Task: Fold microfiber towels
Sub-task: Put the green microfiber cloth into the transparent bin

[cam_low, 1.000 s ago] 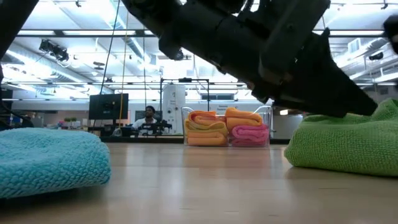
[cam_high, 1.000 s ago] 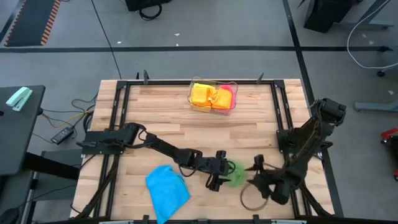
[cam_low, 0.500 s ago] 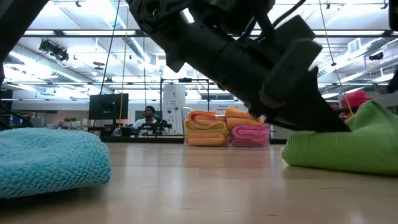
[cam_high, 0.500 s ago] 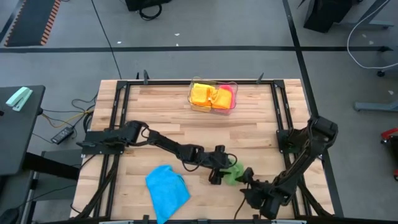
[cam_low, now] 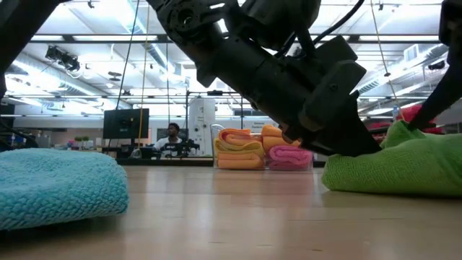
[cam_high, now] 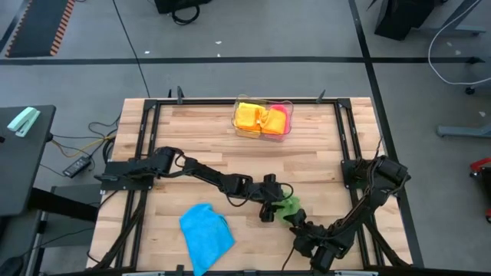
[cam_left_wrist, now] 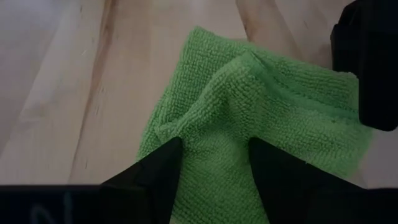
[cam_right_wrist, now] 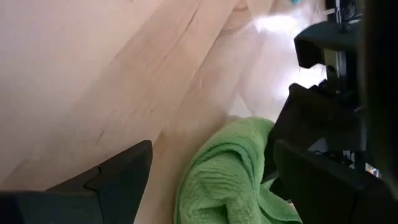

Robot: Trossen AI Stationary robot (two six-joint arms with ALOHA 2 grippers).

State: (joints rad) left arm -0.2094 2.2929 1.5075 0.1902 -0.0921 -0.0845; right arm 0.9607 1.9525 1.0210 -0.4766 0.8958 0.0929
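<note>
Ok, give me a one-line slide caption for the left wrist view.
Left gripper with its jaws straddling a raised fold of the crumpled green towel on the wooden table.

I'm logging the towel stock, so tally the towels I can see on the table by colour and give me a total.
Green towel: 1, between the two grippers
Blue towel: 1, loose on the table
Orange or yellow towels: 2 folded stacks in the clear tray; layers not countable
Pink towel: 1, in the tray
Total: at least 5
</note>
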